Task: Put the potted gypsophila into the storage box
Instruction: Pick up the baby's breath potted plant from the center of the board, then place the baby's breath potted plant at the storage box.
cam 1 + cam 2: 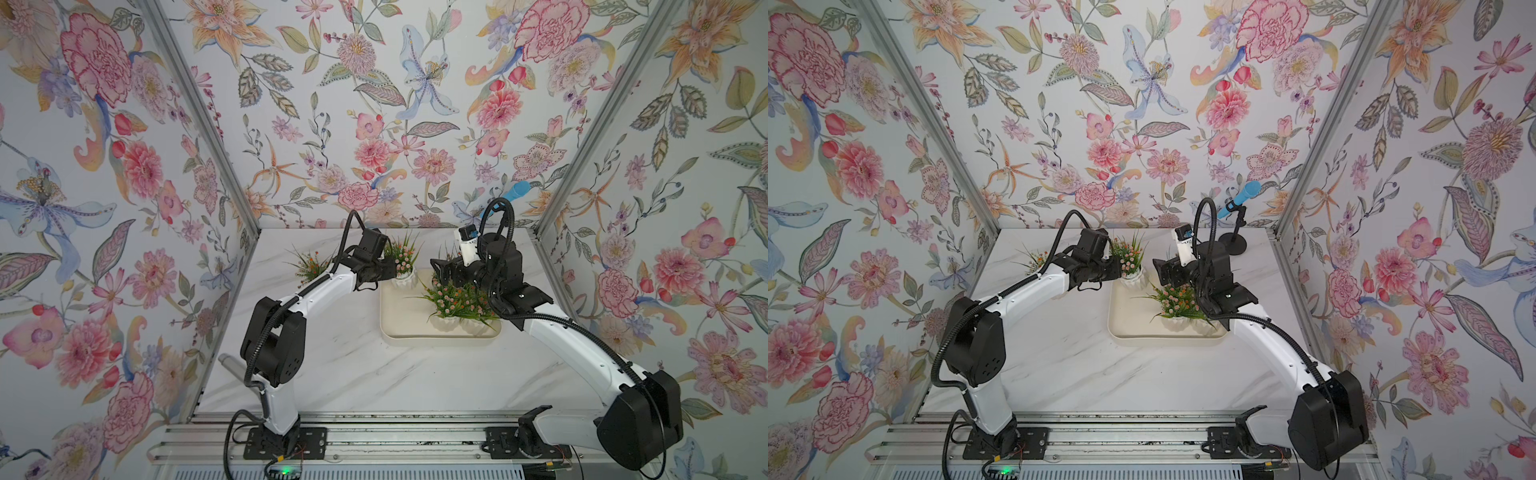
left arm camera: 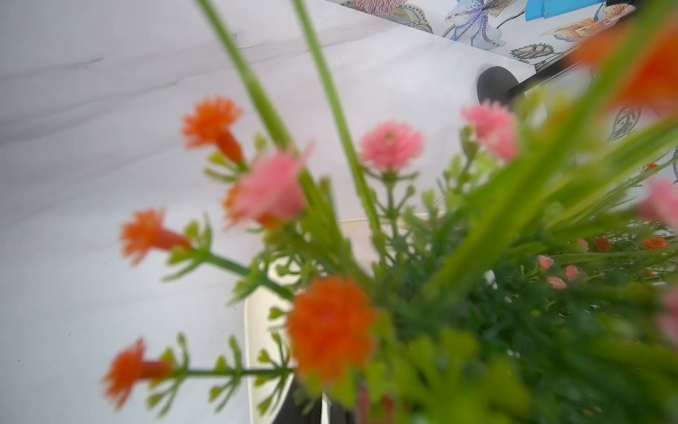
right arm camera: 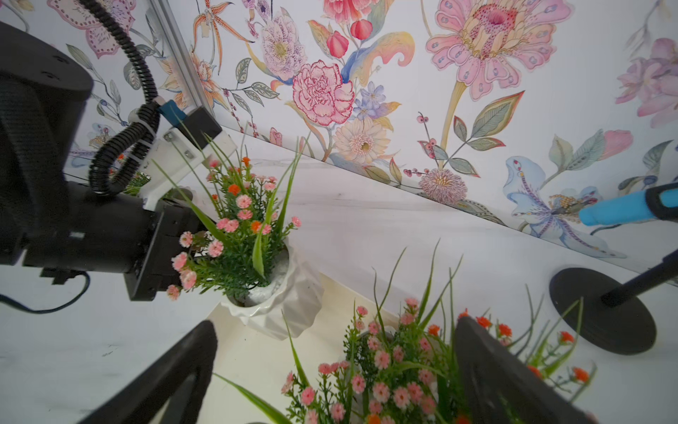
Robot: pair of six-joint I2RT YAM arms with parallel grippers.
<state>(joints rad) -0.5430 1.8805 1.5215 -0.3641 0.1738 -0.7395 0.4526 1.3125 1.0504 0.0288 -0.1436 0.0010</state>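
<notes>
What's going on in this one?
The left gripper is shut on the stems of a potted gypsophila, whose pot hangs tilted at the far corner of the storage box. The right gripper hangs open over plants already in the box. Another gypsophila stands on the table outside the box.

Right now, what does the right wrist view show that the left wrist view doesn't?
Right wrist only: the left tool shut on a plant, the pot's ribbed side, and the open right tool. Left wrist only: nothing new, just that plant's blooms, close and blurred. Both: the box, the stand's black base, the marble table.
</notes>
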